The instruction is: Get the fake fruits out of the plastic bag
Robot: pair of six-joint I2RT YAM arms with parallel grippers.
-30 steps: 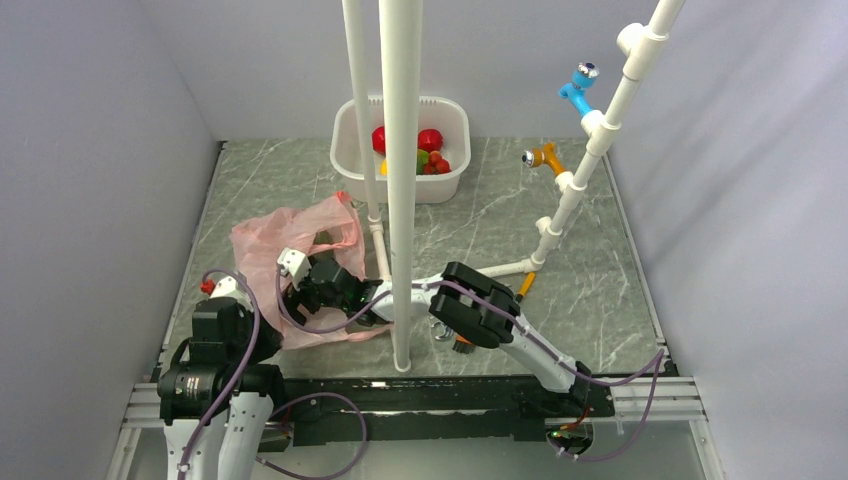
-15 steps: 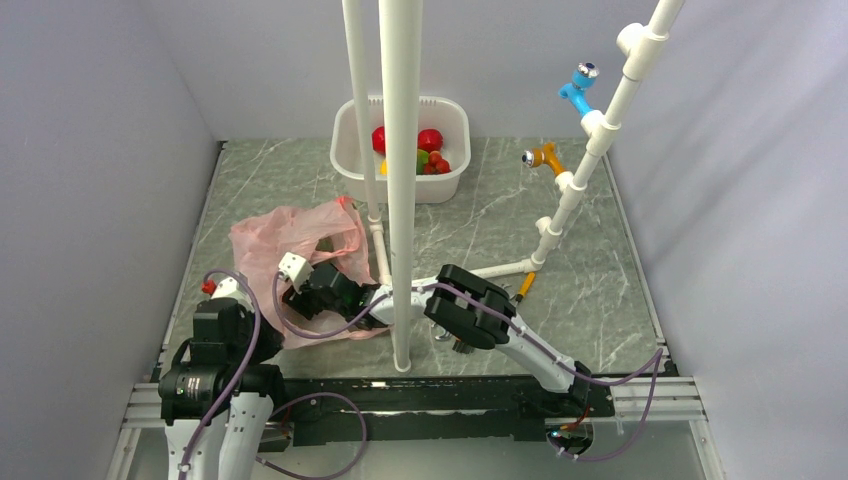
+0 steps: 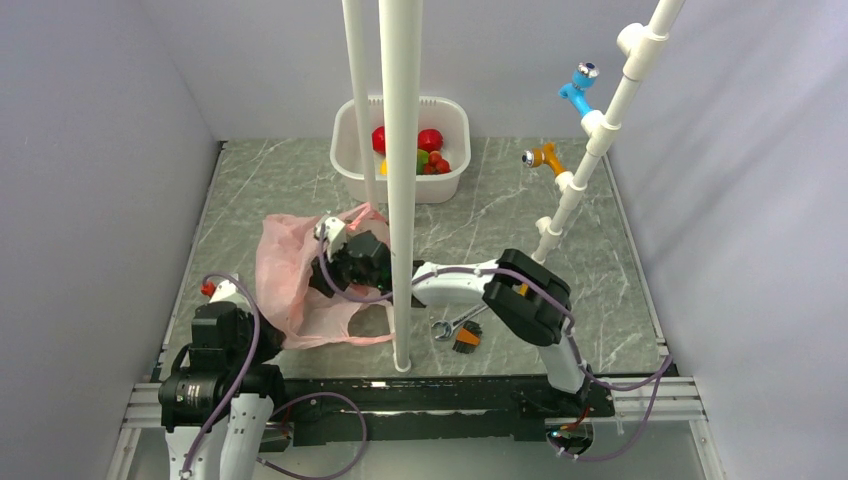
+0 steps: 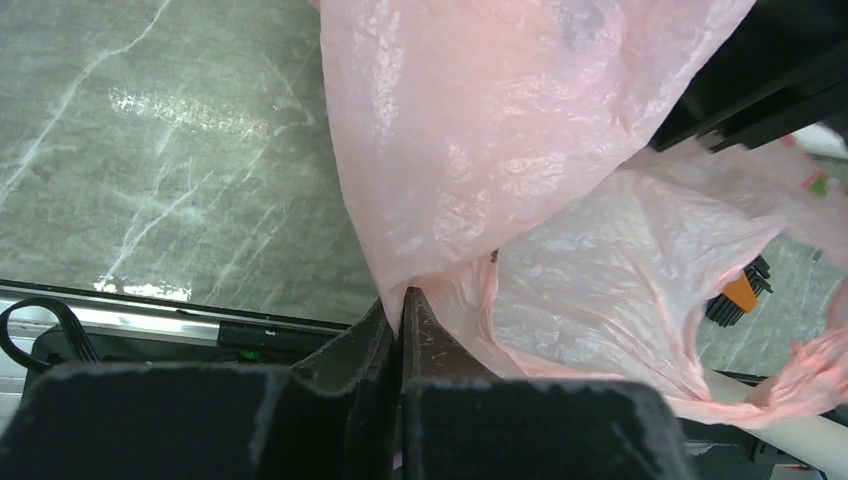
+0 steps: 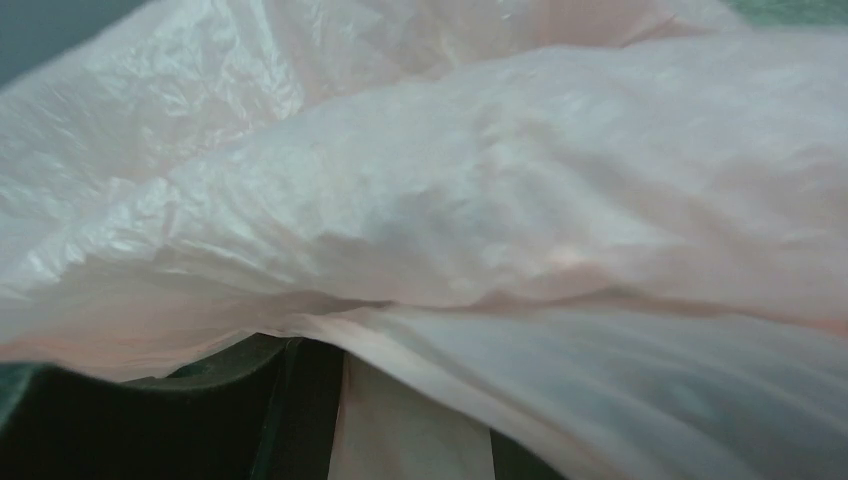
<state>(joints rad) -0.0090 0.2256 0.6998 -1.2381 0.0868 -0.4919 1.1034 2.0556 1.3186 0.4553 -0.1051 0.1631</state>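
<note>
Pink plastic bag (image 3: 285,270) is on the left half of the table (image 3: 250,190), partly lifted and stretched between the two arms.

Left gripper (image 4: 400,300): clenched on a bunched fold of the bag's near edge, jaws fully together, so that edge is pinned.

Right gripper (image 5: 400,430): at the far, upper side of the bag near the white post. Its wrist view is nothing but film, with a strip running between the fingers. I can't tell if it's clamped on it or just draped.

Fake fruits (image 3: 425,148): the only ones I can see, red pieces plus a green one, are in the white tub (image 3: 345,150) at the back, well apart from the bag. The film hides any left inside, so I can't confirm.

Handling, my read:
- The film is thin, limp and near weightless. It has no stiffness and collapses wherever it isn't held.
- It's slick and crinkly. A single layer likely slips out of the pads, while a gathered fold or loop handle holds better.
- Pulling hard against the left pinch could stretch or tear it.
- The fruits look like hard, glossy, light plastic. The round ones will roll and may squirt out of a pinch, so grip across the middle.
- Best hold: keep the near edge pinned, take the opposite rim or a handle and spread the mouth.
</note>
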